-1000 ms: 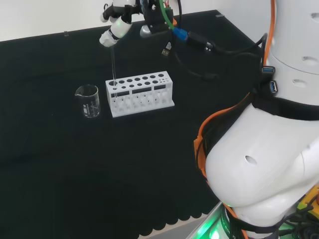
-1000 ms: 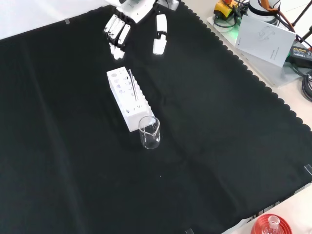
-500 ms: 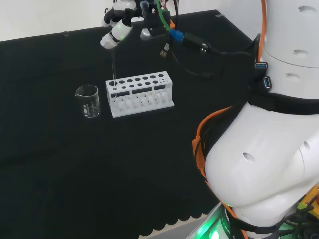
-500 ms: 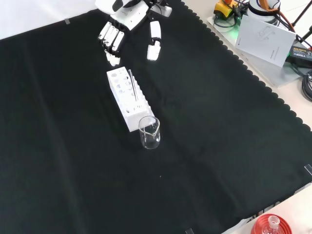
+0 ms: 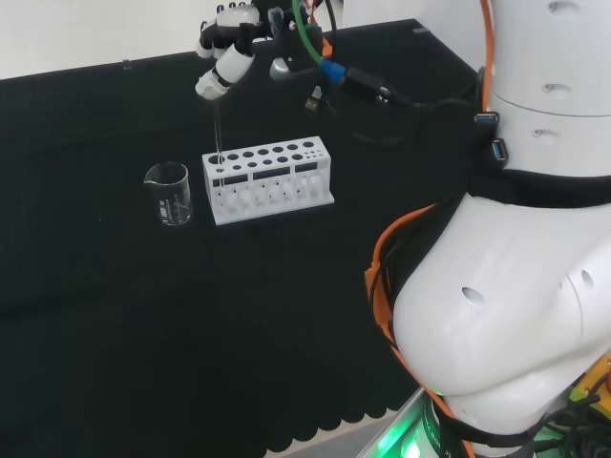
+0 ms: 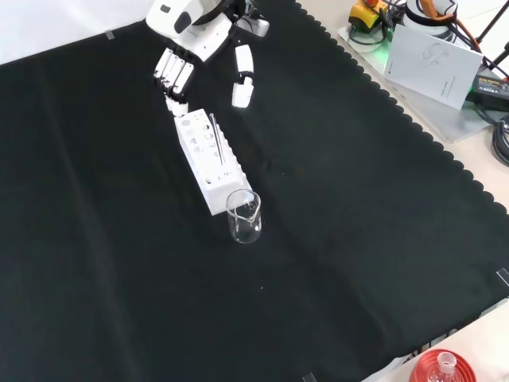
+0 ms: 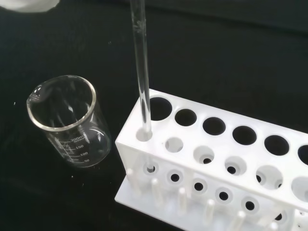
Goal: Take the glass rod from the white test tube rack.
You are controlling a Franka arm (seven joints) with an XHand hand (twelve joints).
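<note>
Glass rod (image 7: 141, 67), thin, clear and straight, stands upright in a small corner hole of the white plastic test tube rack (image 7: 226, 159), at the rack's end nearest the beaker. In the head view the rod (image 5: 218, 143) rises from the rack's left end (image 5: 267, 179) to just under the black and white hand (image 5: 225, 59), which hangs above that end; whether the fingertips touch the rod's top cannot be told. In the front view the hand (image 6: 187, 36) sits just beyond the rack's far end (image 6: 207, 159), with its fingers (image 6: 171, 72) bent at the joints, side by side and pointing down toward the rack, and the thumb (image 6: 241, 76) set well apart from them. Nothing is pinched between them in that view.

Clear glass beaker (image 6: 243, 216) with printed graduations stands upright just beside the rack's near end in the front view, and to the rack's left in the head view (image 5: 168, 194). It appears to hold nothing in the wrist view (image 7: 67, 122).

Rack and beaker rest on the black cloth covering the desk (image 6: 358, 239). The rack's other holes stand vacant.
</note>
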